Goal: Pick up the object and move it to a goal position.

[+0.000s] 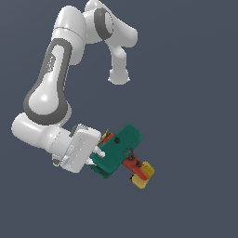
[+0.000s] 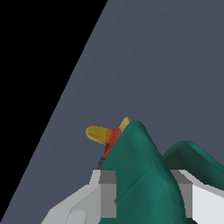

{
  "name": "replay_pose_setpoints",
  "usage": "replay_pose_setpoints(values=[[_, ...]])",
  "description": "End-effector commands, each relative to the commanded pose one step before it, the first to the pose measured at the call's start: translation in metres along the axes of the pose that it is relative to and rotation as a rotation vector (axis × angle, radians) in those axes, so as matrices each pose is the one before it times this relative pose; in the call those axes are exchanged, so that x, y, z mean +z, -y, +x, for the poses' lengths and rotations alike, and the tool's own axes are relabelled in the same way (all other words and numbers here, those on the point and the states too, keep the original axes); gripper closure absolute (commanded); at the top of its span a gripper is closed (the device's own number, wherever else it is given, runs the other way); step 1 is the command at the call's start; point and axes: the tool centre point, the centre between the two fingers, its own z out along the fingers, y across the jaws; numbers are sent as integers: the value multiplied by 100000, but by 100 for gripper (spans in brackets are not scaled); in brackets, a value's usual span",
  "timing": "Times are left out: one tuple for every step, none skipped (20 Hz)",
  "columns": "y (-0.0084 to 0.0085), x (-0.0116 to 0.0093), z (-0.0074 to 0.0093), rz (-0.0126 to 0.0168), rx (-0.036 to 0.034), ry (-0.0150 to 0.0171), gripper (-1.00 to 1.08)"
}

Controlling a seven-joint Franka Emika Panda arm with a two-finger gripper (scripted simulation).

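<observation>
Gripping the toy biplane [image 1: 117, 151] by one of its teal wings, the gripper [image 1: 96, 153] has its fingers [image 2: 108, 192] pinched on either side of just that wing, as the wrist view shows. The plane hangs at the hand's tip, red body and yellow tail [image 1: 142, 175] pointing away toward the exterior view's right, with no surface seen touching it. Risk noted: the hold sits on the wing's end (well off the body's middle), so the tail's weight could lever the plane round between the pads. A quick swing toward the goal might twist or shed it.
</observation>
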Motion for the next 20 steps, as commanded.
replay_pose_setpoints(values=[[-89, -1387, 165, -4238, -5770, -2031, 108], [52, -284, 8, -1248, -2164, -546, 108], [52, -283, 8, -1244, -2157, -544, 108], [51, -281, 8, -1239, -2147, -542, 108], [52, -280, 8, -1235, -2138, -540, 108], [51, -279, 8, -1230, -2128, -537, 108], [51, -277, 8, -1224, -2116, -534, 108], [51, -275, 8, -1217, -2104, -532, 108], [51, -273, 8, -1210, -2091, -529, 108], [51, -271, 8, -1203, -2077, -525, 108], [50, -269, 8, -1194, -2062, -522, 108], [50, -267, 8, -1186, -2047, -518, 108], [50, -265, 8, -1177, -2031, -515, 108], [49, -262, 8, -1168, -2014, -511, 108], [49, -260, 8, -1158, -1996, -507, 108], [49, -258, 8, -1148, -1978, -502, 108], [48, -255, 8, -1138, -1960, -498, 108], [47, -252, 8, -1126, -1940, -494, 108], [48, -250, 8, -1115, -1921, -490, 108], [47, -247, 8, -1104, -1900, -485, 108]])
